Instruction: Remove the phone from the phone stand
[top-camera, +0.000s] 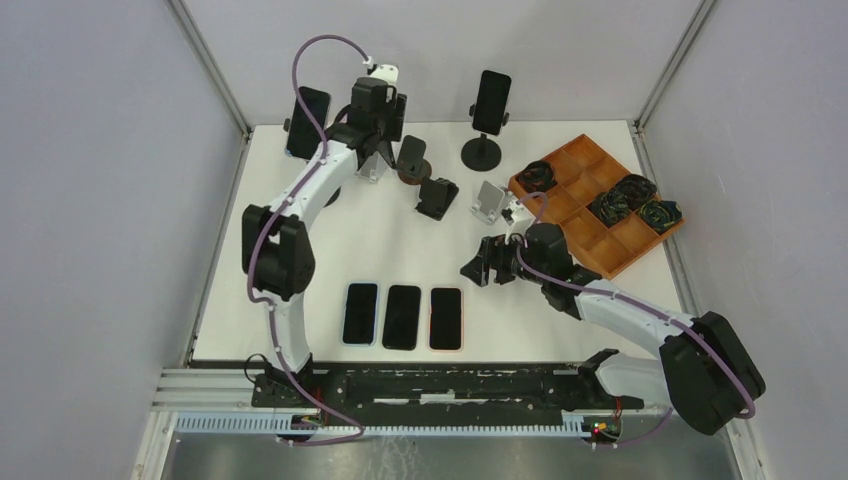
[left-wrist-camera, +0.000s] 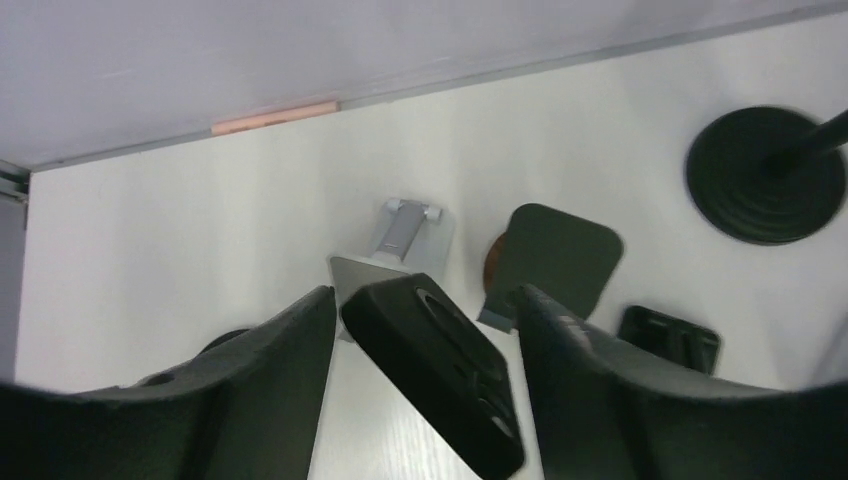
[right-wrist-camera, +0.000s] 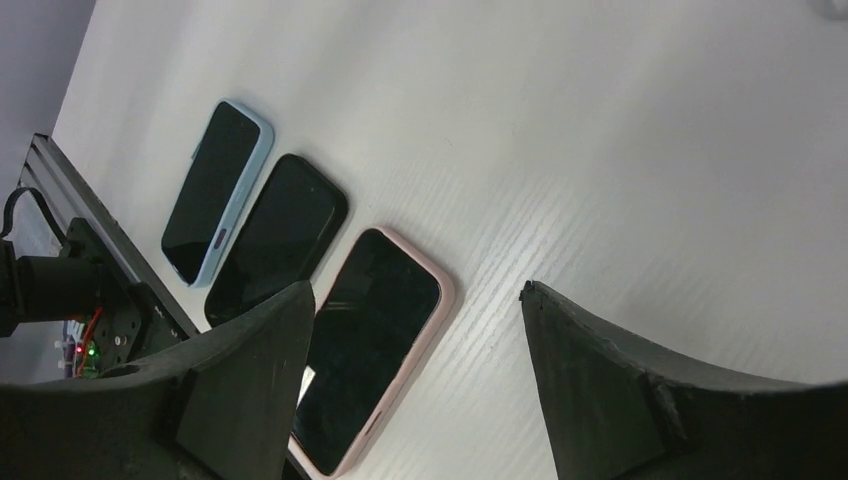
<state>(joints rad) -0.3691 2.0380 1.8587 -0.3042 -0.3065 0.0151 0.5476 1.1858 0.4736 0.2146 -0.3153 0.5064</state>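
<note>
The white surface (top-camera: 380, 240) is closed in by grey walls (top-camera: 100, 200) on the left, far and right sides. Its front edge is taken by the arms' mounting rail (top-camera: 450, 385). The far left corner is crowded. A mounted phone (top-camera: 305, 122) is set close to the left wall, and the left tool (top-camera: 378, 148) is poised just beside it. Along the far band a second mounted phone (top-camera: 491, 102), a small black stand (top-camera: 437, 197) and a pale stand (top-camera: 489, 201) are grouped near one another. The right side is occupied by a wooden tray (top-camera: 590, 160). Open room is left in the middle, between these stands and three flat phones (top-camera: 402, 316) laid in a row near the front.

In the left wrist view the black phone (left-wrist-camera: 435, 385) is seen back-up, tilted in the air above a silver stand (left-wrist-camera: 400, 232). It is flanked by the fingers (left-wrist-camera: 270, 380) of the left tool, each very near a long side. Whether it is actually clamped cannot be told.

The right tool (top-camera: 490, 265) is spread wide and empty above bare surface, near the pink-cased phone (right-wrist-camera: 370, 350).
</note>
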